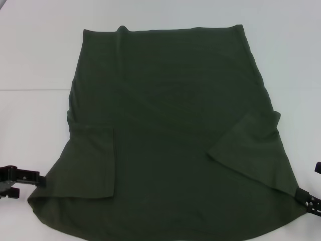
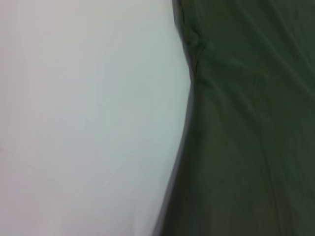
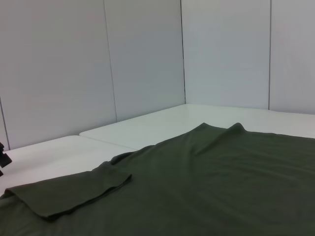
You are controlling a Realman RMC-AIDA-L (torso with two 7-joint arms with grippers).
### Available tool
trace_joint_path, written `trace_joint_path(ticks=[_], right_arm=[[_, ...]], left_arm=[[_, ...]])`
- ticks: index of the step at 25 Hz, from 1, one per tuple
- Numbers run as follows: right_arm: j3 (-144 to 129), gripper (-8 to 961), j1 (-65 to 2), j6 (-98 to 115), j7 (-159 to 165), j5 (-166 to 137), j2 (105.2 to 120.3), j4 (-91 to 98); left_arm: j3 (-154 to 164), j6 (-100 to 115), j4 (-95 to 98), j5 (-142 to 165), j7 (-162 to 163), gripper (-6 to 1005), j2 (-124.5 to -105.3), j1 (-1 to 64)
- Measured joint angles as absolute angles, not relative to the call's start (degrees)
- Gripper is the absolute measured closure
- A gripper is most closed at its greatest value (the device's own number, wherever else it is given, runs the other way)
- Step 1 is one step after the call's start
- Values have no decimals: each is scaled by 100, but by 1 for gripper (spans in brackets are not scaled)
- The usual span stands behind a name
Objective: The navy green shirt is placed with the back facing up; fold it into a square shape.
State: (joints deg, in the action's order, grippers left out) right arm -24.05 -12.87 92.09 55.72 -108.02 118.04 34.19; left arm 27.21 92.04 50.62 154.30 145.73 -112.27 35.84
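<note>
The left gripper (image 1: pixel 22 178) sits low at the near left of the bench (image 1: pixel 35 60), just beside the shirt's near left edge; only its dark body shows, so whether it is apart or together cannot be told. Its wrist view looks down on the shirt's edge (image 2: pixel 189 113) running against bare white bench surface (image 2: pixel 83 118), with a small pucker in the cloth along that edge.

The navy green shirt (image 1: pixel 170 130) lies spread flat across the middle of the bench, plain side up, narrower at the far end and flaring wider toward the robot. Both short sleeves are folded inward onto the body: the left sleeve (image 1: pixel 95 160) lies as a squarish flap with a straight vertical edge, and the right sleeve (image 1: pixel 251 145) lies as a slanted, triangular flap. The near shoulder end curves and runs off the lower edge of the head view.

The right gripper (image 1: pixel 311 201) is at the near right corner of the shirt, touching or just at its edge, mostly out of the picture, and its state cannot be told either. Its wrist view looks low across the shirt (image 3: pixel 197 187), showing a folded sleeve flap (image 3: pixel 74 194) on top of the cloth and white walls (image 3: pixel 147 59) behind the bench.
</note>
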Motion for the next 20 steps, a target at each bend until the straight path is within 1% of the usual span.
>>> trace_joint_path(ticks=[20], right_arm=[[-2410, 7, -1318, 9191, 5572, -10802, 11851, 3419]], left_arm=[[2868, 8753, 4795, 15460, 14533, 98, -11252, 3561]])
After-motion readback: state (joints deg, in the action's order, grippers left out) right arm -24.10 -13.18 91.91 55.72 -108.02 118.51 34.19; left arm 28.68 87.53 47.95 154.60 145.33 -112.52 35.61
